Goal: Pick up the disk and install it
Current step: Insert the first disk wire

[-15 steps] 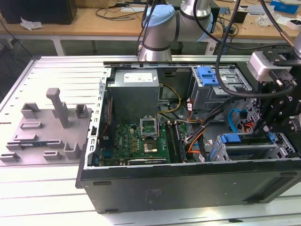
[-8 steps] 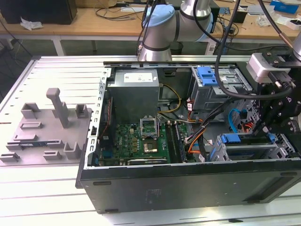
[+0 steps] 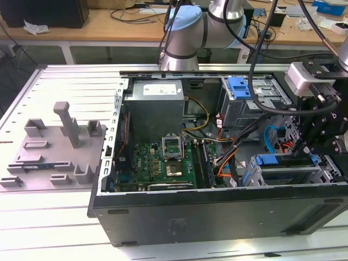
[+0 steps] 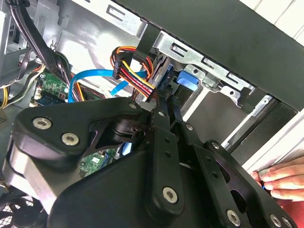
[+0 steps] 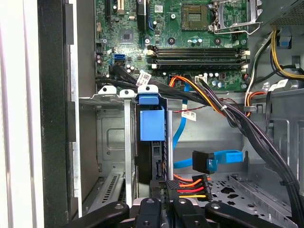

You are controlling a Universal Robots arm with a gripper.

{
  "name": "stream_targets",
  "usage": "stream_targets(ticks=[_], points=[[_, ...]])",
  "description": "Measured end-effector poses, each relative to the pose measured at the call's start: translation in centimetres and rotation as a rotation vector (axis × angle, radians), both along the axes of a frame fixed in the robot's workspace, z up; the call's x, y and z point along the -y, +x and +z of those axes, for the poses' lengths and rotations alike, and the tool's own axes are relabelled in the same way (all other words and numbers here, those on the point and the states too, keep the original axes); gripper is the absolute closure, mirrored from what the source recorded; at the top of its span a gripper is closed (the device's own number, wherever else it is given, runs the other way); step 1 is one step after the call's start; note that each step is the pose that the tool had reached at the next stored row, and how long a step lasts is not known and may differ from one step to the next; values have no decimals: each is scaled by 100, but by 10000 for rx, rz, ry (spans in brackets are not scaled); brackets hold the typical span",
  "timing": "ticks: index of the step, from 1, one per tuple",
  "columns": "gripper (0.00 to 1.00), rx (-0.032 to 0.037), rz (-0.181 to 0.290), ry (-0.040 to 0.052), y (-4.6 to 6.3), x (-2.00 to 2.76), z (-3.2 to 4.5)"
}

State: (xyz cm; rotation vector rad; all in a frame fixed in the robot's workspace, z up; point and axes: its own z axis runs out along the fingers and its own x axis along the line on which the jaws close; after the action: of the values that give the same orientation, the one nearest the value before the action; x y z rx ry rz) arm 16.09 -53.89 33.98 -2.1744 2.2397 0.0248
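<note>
The disk (image 5: pixel 151 122), seen edge-on with its blue bracket tab, is seated upright in the drive cage (image 5: pixel 111 102) at the front corner of the open computer case (image 3: pixel 217 217), beside the motherboard (image 5: pixel 190 33). The gripper (image 5: pixel 164 202) is positioned right at the disk's rear edge, next to the power connector (image 5: pixel 192 186) with its coloured wires; whether the fingers are clamped on the disk or slack cannot be told. For a clean install, the disk is best kept square to the cage rails, the loose blue data cable (image 5: pixel 223 159) kept out of the slot, and the person's hand (image 4: pixel 281 179) at the case edge watched.
</note>
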Motion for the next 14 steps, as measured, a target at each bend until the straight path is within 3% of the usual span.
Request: stream_targets(ticks=[14], points=[[84,1,0,1,-6,0,-3]])
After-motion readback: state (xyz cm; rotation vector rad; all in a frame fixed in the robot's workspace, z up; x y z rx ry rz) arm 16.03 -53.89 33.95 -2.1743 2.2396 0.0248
